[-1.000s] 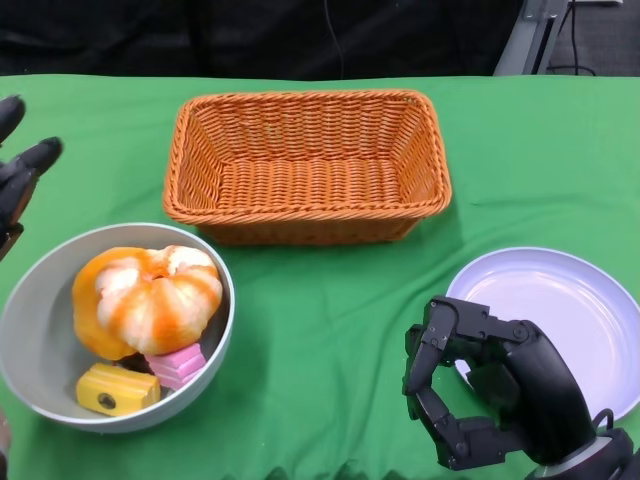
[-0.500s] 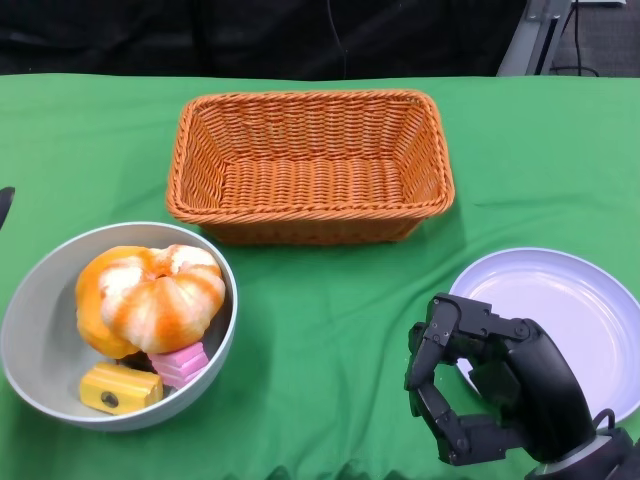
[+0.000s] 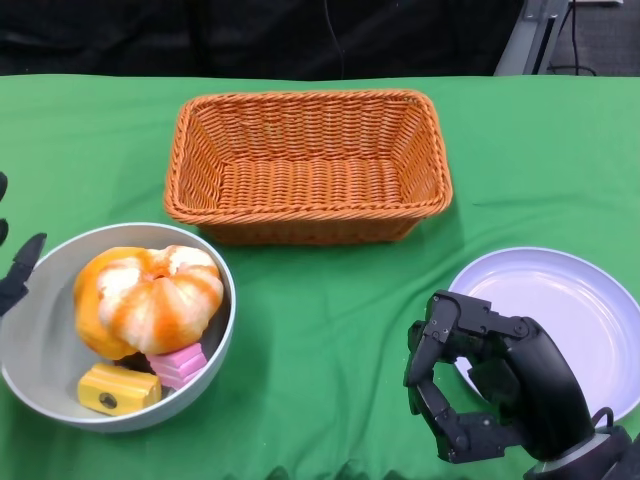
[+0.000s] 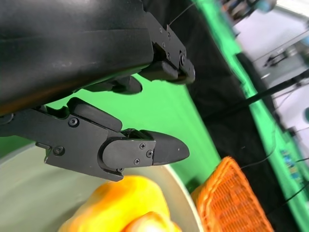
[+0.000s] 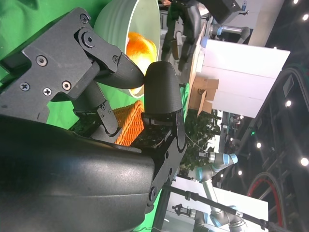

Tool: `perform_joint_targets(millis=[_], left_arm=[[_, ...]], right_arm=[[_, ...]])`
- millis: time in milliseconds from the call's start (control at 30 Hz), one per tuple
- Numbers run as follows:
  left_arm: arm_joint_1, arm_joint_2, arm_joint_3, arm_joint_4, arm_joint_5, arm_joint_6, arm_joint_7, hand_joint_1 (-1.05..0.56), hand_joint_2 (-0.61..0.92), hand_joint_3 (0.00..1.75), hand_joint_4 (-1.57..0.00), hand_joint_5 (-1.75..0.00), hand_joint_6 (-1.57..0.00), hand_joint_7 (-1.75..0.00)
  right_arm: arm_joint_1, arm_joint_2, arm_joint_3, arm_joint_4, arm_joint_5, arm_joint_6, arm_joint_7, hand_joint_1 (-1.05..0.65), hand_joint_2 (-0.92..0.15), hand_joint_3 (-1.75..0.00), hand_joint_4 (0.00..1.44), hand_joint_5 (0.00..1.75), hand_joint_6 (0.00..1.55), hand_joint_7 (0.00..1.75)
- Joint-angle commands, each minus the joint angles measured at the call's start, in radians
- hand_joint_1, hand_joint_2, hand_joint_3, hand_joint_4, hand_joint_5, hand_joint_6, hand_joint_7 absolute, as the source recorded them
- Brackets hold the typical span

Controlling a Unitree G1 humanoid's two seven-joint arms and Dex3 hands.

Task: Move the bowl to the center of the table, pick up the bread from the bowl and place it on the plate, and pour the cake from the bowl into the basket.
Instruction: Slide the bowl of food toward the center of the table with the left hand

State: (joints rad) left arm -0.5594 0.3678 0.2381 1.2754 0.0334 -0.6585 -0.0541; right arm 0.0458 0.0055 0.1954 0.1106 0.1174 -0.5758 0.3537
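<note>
Green bench point(image 3: 330, 300) holds everything. Biggest is the orange basket point(image 3: 307, 165), at the far middle. Next comes the grey bowl point(image 3: 40, 345) at the near left, with the round orange bread point(image 3: 148, 297) inside, plus a pink cake point(image 3: 178, 364) and a yellow one point(image 3: 117, 389) below it. A pale plate point(image 3: 560, 310) sits near right. The right hand point(image 3: 490, 390) (curled, holding nothing) hangs beside the plate. The left hand point(image 3: 15, 270) is spread, empty, by the bowl's rim.
</note>
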Motion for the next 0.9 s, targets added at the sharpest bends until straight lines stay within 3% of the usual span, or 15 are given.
perform_joint_targets(millis=[33, 367, 600, 900], left_arm=[[-0.003, -0.028, 0.036, -0.007, -0.067, 0.077, -0.055, -0.7, 0.92, 0.54, -0.23, 0.0, -0.16, 0.0], [0.013, -0.078, 0.041, -0.048, -0.12, 0.164, -0.1, -0.69, 0.92, 0.68, -0.02, 0.0, 0.0, 0.0], [0.053, -0.115, 0.002, -0.103, -0.086, 0.145, -0.03, -0.69, 0.92, 0.66, 0.0, 0.0, 0.0, 0.0], [0.13, -0.167, -0.032, -0.229, -0.103, 0.173, -0.052, -0.67, 0.92, 0.64, 0.0, 0.0, 0.0, 0.0]], right_arm=[[-0.002, -0.001, -0.01, 0.005, 0.013, -0.002, -0.001, -0.09, -0.41, -1.35, 0.84, 1.75, 0.68, 1.56], [-0.009, 0.002, -0.016, 0.018, 0.008, -0.01, 0.002, -0.1, -0.4, -1.35, 0.84, 1.75, 0.68, 1.57], [-0.007, 0.004, -0.016, 0.015, 0.007, -0.006, 0.001, -0.11, -0.41, -1.35, 0.84, 1.75, 0.68, 1.57], [0.0, 0.007, -0.018, 0.004, 0.001, 0.002, -0.005, -0.12, -0.4, -1.36, 0.85, 1.75, 0.69, 1.58]])
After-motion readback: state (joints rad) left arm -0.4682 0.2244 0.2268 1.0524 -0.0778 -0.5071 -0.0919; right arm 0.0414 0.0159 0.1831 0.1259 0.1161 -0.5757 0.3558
